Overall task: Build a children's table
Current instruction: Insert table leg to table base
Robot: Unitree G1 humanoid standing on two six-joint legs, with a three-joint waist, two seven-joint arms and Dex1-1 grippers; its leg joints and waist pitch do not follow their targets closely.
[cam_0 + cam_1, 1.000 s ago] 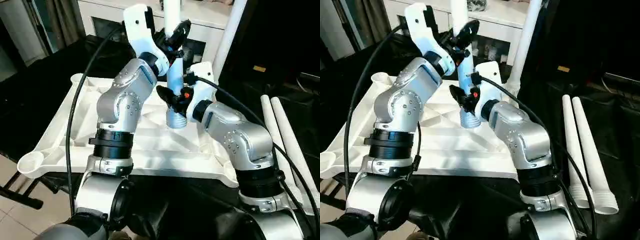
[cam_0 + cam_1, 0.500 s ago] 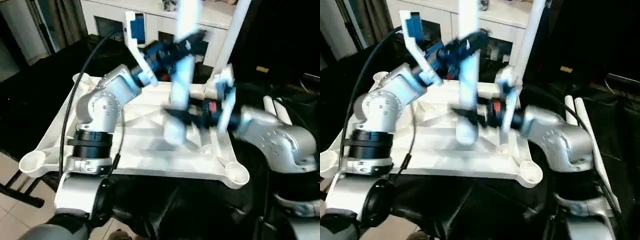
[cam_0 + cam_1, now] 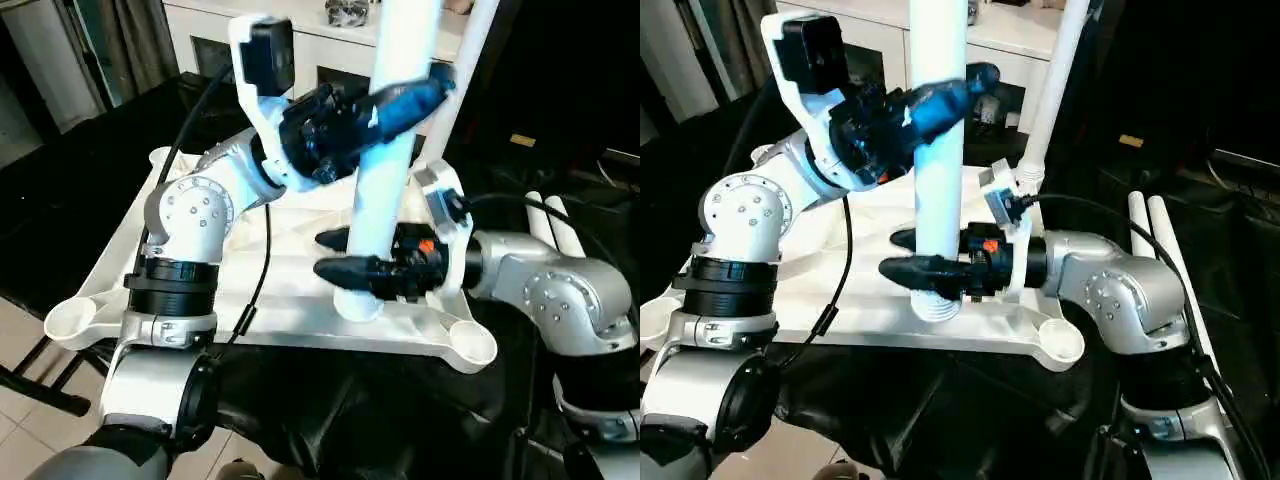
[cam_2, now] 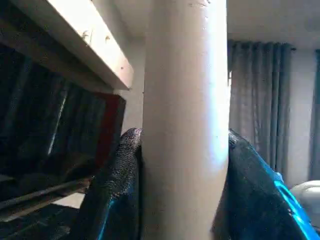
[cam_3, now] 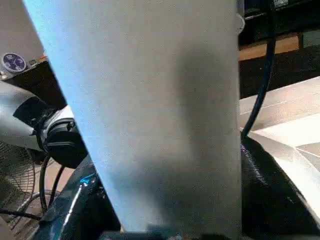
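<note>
While left fingers [image 4: 117, 195] clamp the upright leg [image 3: 385, 170] high, right fingers [image 3: 345, 270] straddle it low w/ pads alongside.

leg [image 3: 385, 190]: white | tabletop [image 3: 130, 250]: white, ribbed | tool fingers [image 3: 345, 270]: black | forearms [image 3: 190, 215]: silver

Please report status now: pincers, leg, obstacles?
Left pincer shut on leg, high. Right pincer around its flared end, above tabletop. Nothing blocking.
</note>
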